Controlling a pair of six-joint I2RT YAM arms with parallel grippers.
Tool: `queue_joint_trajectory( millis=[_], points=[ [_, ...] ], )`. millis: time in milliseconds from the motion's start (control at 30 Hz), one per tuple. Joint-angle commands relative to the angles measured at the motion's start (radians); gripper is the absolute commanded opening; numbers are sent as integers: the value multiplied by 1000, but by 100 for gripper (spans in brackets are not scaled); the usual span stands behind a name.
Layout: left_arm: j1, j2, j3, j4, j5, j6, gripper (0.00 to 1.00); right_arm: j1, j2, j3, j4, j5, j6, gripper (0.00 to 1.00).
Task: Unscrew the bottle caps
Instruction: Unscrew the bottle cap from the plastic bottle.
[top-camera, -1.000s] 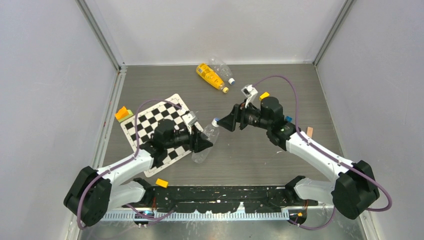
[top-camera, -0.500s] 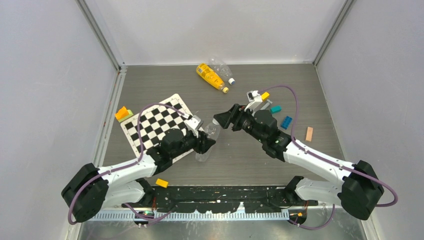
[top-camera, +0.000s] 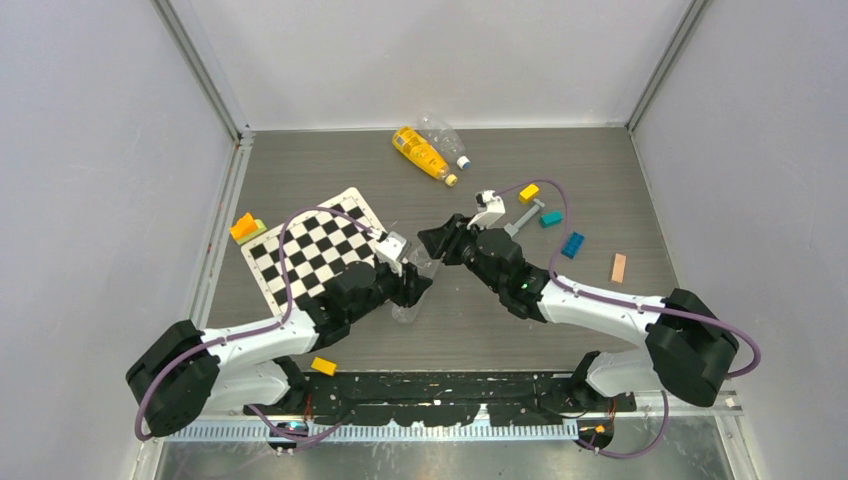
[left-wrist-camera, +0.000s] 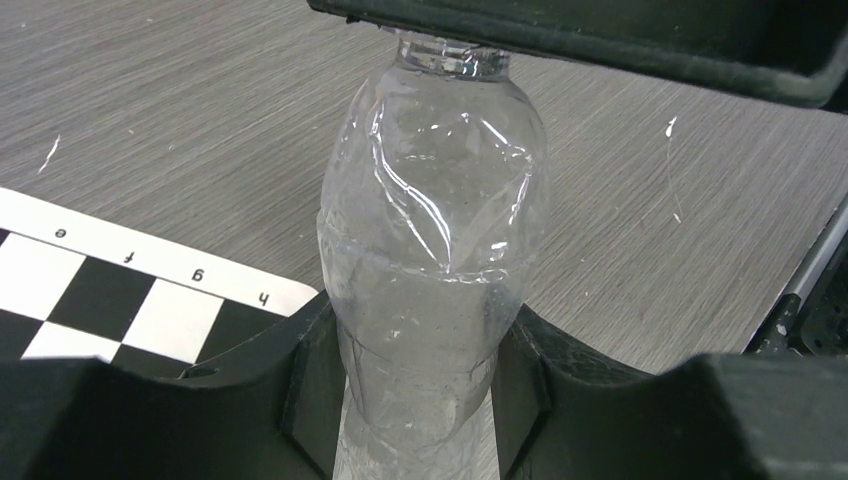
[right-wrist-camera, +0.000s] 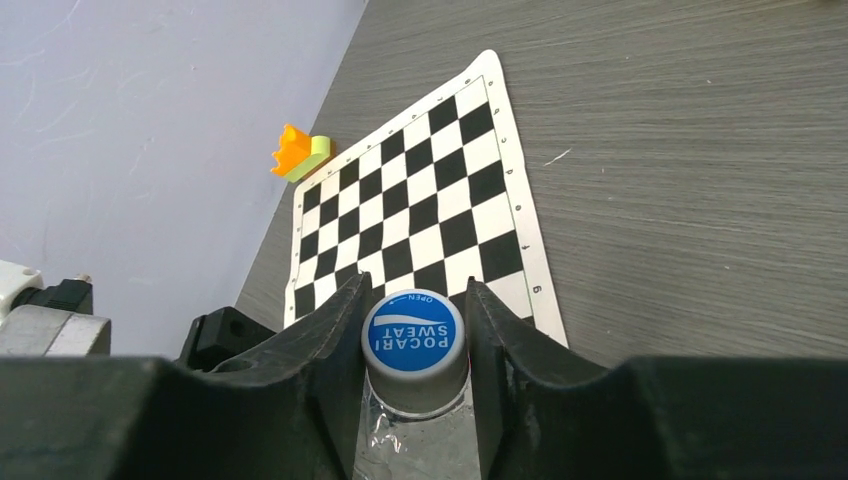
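A clear crinkled bottle stands between the arms in the middle of the table, and my left gripper is shut on its lower body. Its white cap with a blue top sits between the fingers of my right gripper, which press on both sides of it. In the top view the left gripper and right gripper meet at this bottle. A yellow-orange bottle with a yellow cap and another clear bottle with a pale cap lie at the back.
A checkerboard mat lies left of the held bottle, with an orange and green block beside it. Yellow, teal and blue blocks and a tan piece lie to the right. A yellow block sits near the front edge.
My right gripper has moved left over the bottle's top and closed on the cap. The left arm has turned the bottle a little more upright.
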Motion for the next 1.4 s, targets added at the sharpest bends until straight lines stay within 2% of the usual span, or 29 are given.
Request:
queue_joint_trajectory(
  millis=[0,33,100,233,367,433,500,533,633,733,833,900,967,1000,1067,1133,1200,1267,1367],
  points=[
    [-9,-9,32,74,-26,4,8,6,21,35,88,50,9,37],
    [-9,-12,31,74,-26,5,8,6,25,35,91,48,9,27],
    [-9,-17,27,74,-23,6,8,6,28,33,97,35,6,14],
    [-9,-20,27,72,40,26,8,6,11,8,143,0,-5,2],
    [16,-32,36,53,183,53,7,-12,-38,-3,145,-113,-34,0],
    [64,-37,36,61,305,34,7,-37,-66,-16,166,-206,-32,1],
    [128,-38,14,143,485,-14,7,-75,-88,-35,209,-386,-17,0],
    [157,-33,6,186,566,-43,7,-103,-95,-49,229,-425,0,0],
    [215,-13,-3,284,734,-122,7,-164,-120,-78,339,-607,29,0],
    [227,15,-2,377,824,-180,7,-178,-131,-99,415,-703,34,0],
    [227,71,-6,542,913,-269,8,-180,-129,-104,485,-802,42,0],
    [230,121,-6,660,961,-332,8,-180,-132,-109,520,-832,49,0],
    [235,153,-2,711,968,-375,8,-180,-163,-121,517,-786,54,1],
    [235,163,6,685,961,-363,8,-180,-174,-125,493,-729,53,3],
    [236,151,25,553,928,-301,7,-181,-221,-134,409,-637,42,46],
    [235,108,48,320,858,-204,6,-181,-288,-135,272,-518,32,68],
    [232,41,75,86,743,-69,6,-181,-380,-114,102,-403,13,78],
    [221,-18,108,-115,616,32,6,-183,-433,-94,-85,-319,-3,80],
    [215,-73,126,-227,515,71,6,-183,-466,-89,-141,-273,12,81]
  ],
)
